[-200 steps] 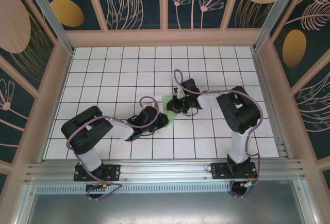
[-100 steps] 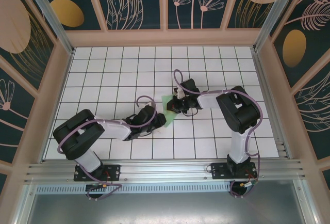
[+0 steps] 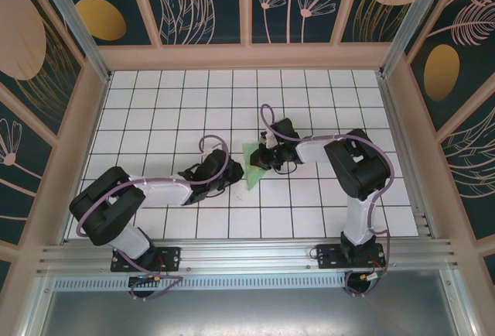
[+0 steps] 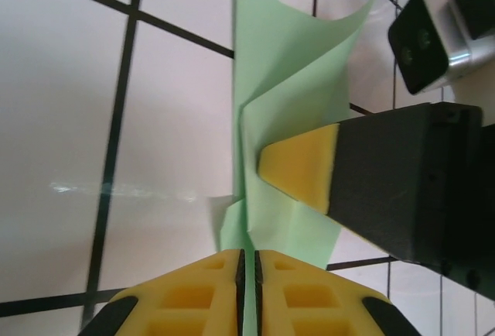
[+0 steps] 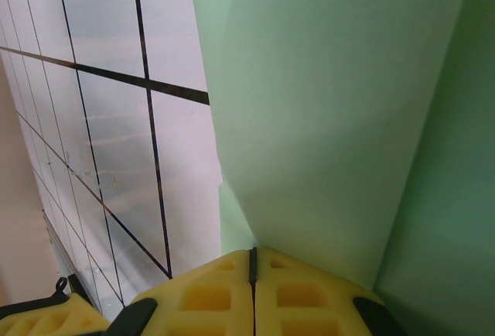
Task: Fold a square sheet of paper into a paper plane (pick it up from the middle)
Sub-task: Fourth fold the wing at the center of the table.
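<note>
Both arms are mid-surface by the sheet of paper, which is partly folded and stands on edge instead of lying flat on the white gridded surface.

Left end effector: pads slightly apart and empty, with the green sheet seen beyond through the slit between them. I judge it grips nothing and is moving clear of the sheet, which stays still.

Right end effector: clenched. From its own camera the sheet rises straight out of the seam between the pads, so I read it as grasping the paper. From the left wrist, one of its yellow pads lies against the flank of the fold, which steadies the flap.

Only the right end effector is at the limp sheet, which rests on the surface.

Stage: early to middle. Creases exist, but no pointed dart shape yet.

Risk: thin paper may tear or skew if the right arm pulls on it.
</note>
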Available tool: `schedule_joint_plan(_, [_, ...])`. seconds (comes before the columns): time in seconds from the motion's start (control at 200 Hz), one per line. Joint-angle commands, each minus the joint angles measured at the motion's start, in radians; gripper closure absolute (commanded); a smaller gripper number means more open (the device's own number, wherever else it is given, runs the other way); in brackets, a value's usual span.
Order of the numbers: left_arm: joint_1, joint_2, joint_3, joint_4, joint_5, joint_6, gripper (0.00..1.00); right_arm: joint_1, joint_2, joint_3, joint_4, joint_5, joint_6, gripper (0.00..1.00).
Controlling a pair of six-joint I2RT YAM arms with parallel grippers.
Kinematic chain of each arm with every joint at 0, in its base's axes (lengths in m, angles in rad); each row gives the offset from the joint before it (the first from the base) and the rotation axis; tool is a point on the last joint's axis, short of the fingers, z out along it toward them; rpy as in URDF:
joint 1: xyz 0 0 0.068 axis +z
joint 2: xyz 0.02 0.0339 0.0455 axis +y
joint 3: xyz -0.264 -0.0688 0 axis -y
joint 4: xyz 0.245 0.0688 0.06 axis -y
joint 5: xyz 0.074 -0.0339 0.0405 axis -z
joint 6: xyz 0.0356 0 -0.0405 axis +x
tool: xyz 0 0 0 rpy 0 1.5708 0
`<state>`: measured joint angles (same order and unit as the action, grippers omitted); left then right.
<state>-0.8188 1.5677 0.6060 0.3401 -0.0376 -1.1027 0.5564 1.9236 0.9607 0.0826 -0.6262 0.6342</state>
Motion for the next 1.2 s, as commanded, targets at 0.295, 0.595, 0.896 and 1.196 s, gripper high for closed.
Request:
schedule_joint_plan(0.295, [0.003,0.114,0.098,0.065,0.158,0.092,0.97,-0.003,0.002,0.005,-0.019,0.043,-0.012,0.91])
schedule_joint_plan(0.595, [0.004,0.178,0.092,0.052,0.154,0.079,1.00,-0.003,0.001,0.011,-0.023,0.043,-0.011,0.91])
schedule_joint_plan(0.896, [0.003,0.216,0.048,0.141,0.210,0.045,1.00,-0.003,-0.002,0.018,-0.034,0.045,-0.015,0.91])
schedule_joint_plan(1.196, [0.003,0.201,0.025,0.229,0.271,0.052,0.93,-0.002,-0.006,0.014,-0.038,0.051,-0.021,0.90])
